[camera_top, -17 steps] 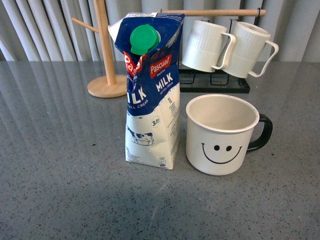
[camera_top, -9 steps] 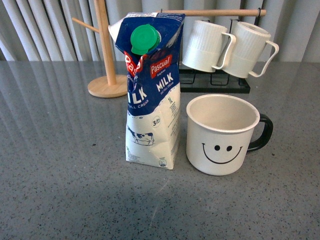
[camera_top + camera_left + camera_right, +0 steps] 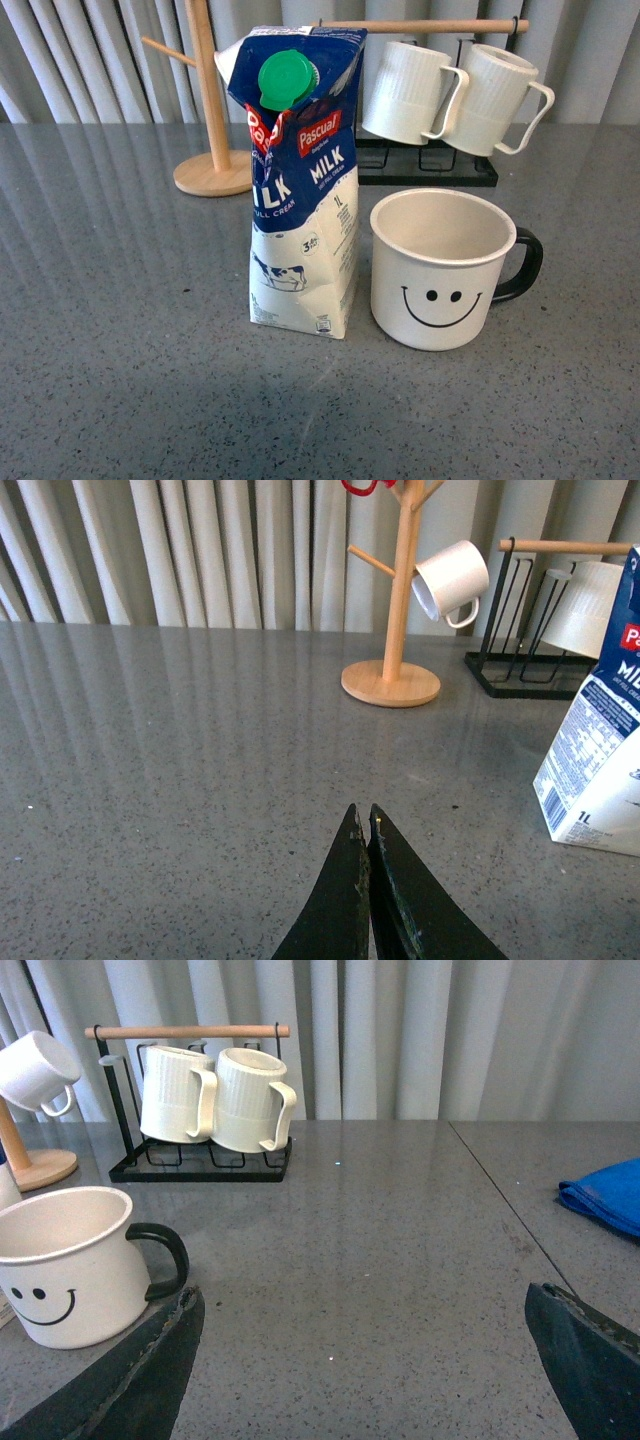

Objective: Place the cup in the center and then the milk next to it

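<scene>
On table (image 3: pixel 120 380): empty cup (image 3: pixel 440 268) beside milk (image 3: pixel 300 190); left claw (image 3: pixel 367 825) clenched, right claw (image 3: pixel 365 1360) released

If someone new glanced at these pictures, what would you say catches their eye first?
Most likely the tall blue-and-white milk carton with its green cap, standing mid-table, and the smiley-face mug right beside it with its black handle pointing away from the carton. Behind them, two ribbed cream mugs hang on a black rack.

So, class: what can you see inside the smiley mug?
The smiley mug looks empty: only its bare cream inner wall shows in the front view. Its floor is hidden by the near rim, so something small and flat at the bottom cannot be ruled out.
</scene>
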